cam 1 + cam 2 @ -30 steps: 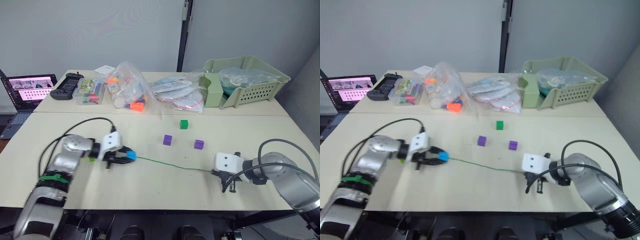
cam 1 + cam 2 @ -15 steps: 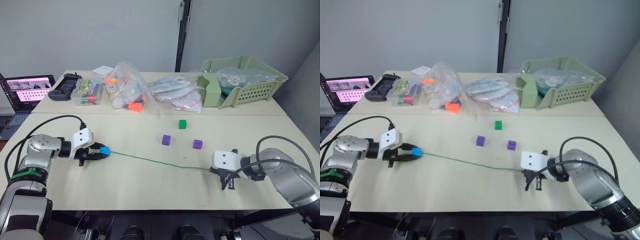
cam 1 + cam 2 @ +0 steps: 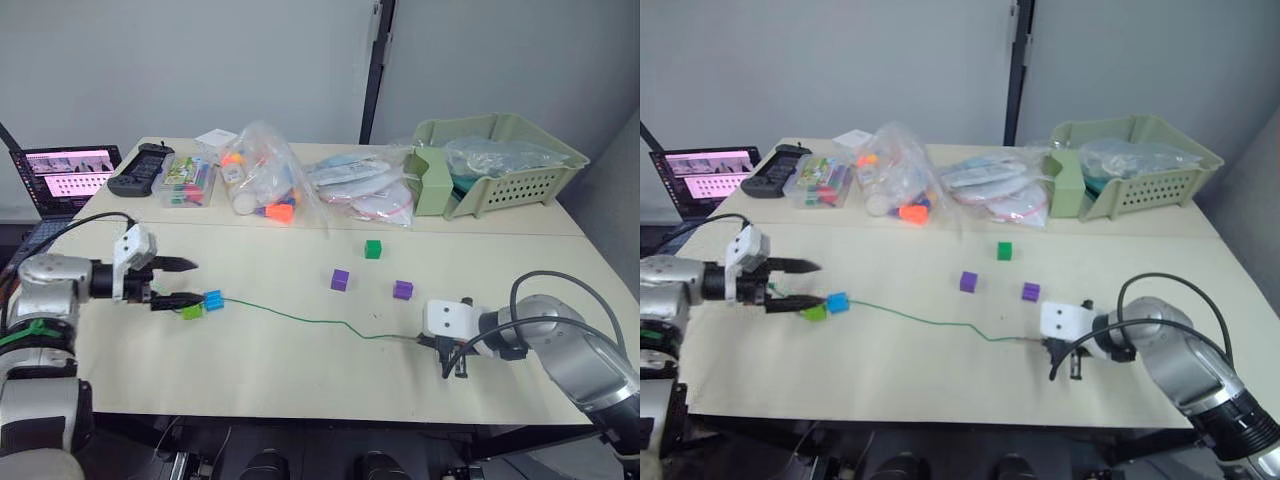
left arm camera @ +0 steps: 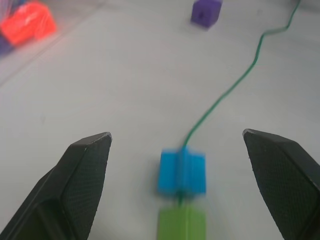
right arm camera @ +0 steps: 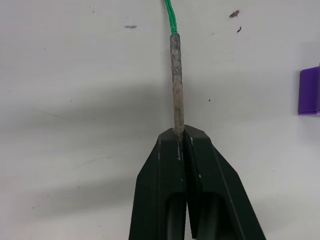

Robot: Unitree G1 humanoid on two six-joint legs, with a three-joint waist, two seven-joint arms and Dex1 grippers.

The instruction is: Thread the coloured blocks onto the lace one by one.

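My left gripper (image 3: pixel 190 282) stands open at the table's left side. Between its spread fingertips (image 4: pixel 90 150) a blue block (image 4: pixel 182 172) and a lime green block (image 4: pixel 181 224) sit threaded on the lace, touching neither finger. The thin green lace (image 3: pixel 300 318) runs right across the table to my right gripper (image 3: pixel 440 350), which is shut on the lace's stiff grey tip (image 5: pixel 176 80). Two purple blocks (image 3: pixel 340 279) (image 3: pixel 403 290) and a dark green block (image 3: pixel 373 249) lie loose mid-table, beyond the lace.
Along the back of the table are clear bags of toys (image 3: pixel 262 185), flat packets (image 3: pixel 360 190), a green basket (image 3: pixel 500 160), a clear box of coloured pieces (image 3: pixel 185 180) and a black controller (image 3: pixel 140 168). A laptop (image 3: pixel 65 175) stands at far left.
My left gripper carried the blue block leftward along the lace, then opened and let it go beside the lime green block. The right gripper kept its hold. The camera shifted a little.
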